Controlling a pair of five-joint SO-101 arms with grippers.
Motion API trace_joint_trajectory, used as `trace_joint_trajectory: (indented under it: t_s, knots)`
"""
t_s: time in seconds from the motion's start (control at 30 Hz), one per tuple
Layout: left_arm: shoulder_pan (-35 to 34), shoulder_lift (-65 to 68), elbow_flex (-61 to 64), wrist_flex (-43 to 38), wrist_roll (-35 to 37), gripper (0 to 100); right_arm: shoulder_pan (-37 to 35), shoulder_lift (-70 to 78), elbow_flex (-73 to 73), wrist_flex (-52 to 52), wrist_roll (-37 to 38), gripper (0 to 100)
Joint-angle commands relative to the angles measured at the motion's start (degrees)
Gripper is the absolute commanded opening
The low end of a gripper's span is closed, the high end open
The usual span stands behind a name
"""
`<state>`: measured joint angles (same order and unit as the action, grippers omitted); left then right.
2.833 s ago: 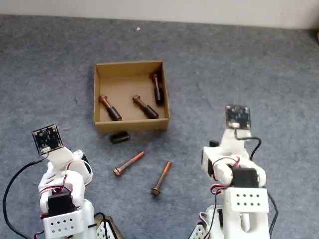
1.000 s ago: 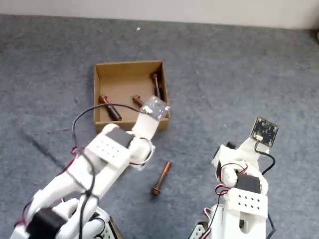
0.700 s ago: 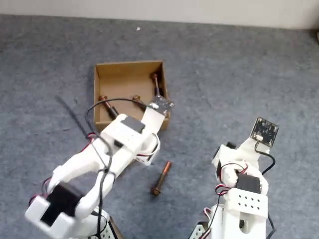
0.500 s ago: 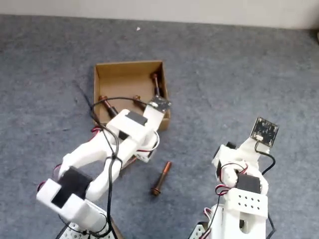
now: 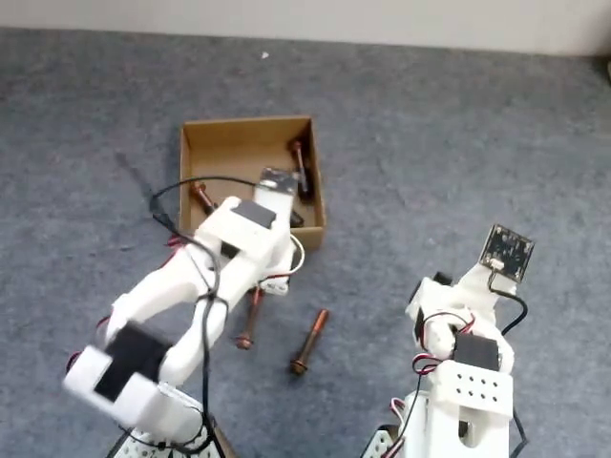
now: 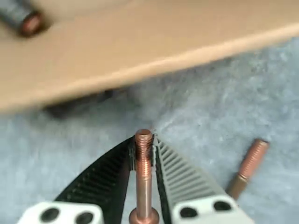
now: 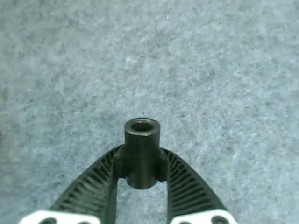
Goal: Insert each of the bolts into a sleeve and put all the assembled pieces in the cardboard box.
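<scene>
Pinching a copper bolt (image 6: 144, 172) in the left claw (image 6: 143, 140), just outside the cardboard box (image 5: 246, 122); gripping a dark sleeve (image 7: 141, 140) in the right claw (image 7: 141, 157) over the carpet (image 7: 210, 56). Best done, likely, by squaring bolt tip to sleeve bore before pushing.

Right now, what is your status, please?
Left gripper shut on bolt, near cardboard box. Right gripper shut on sleeve. Second bolt loose on carpet.
</scene>
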<state>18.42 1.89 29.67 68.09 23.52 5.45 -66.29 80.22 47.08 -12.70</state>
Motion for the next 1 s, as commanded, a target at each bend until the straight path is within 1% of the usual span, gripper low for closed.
trace_joint_trajectory:
  t_s: [0.0,0.13,0.23,0.3,0.4,0.53,0.67,0.7,0.77,0.9,0.97]
  knots:
    - [-4.88,-11.74,-2.24,7.03,7.21,1,0.57,-1.01,-0.57,-1.01,-0.18,0.5]
    - [-12.00,-18.51,-1.98,8.44,10.99,1,0.57,-1.01,-0.57,-1.01,-0.18,0.5]
    - [-17.54,-20.00,-0.31,8.53,14.42,1,0.57,-1.01,-0.48,-1.01,-0.18,0.5]
    - [-20.35,-20.09,0.40,8.53,18.29,1,0.57,-1.01,-0.48,-1.01,-0.18,0.5]
    - [-25.01,-20.44,2.42,8.79,25.93,1,0.57,-1.01,-0.48,-1.01,-0.18,0.5]
    - [-30.64,-20.44,6.02,8.44,25.67,1,0.57,-1.01,-0.48,-1.01,-0.18,0.5]
    - [-32.66,-20.44,8.40,8.62,25.67,1,0.40,-1.01,-0.48,-1.01,-0.18,0.5]
    - [-33.36,-20.44,8.57,8.70,25.67,2,0.40,-1.01,-0.48,-1.01,-0.18,0.5]
    - [-34.33,-20.44,8.40,8.97,25.67,9,0.40,-1.01,-0.48,-1.01,-0.18,0.5]
    - [-32.57,-20.44,8.22,12.22,25.85,29,0.40,-1.01,-0.48,-1.01,-0.18,0.5]
    - [-32.13,-20.44,8.13,13.80,25.93,37,0.40,-1.01,-0.48,-1.01,-0.18,0.5]
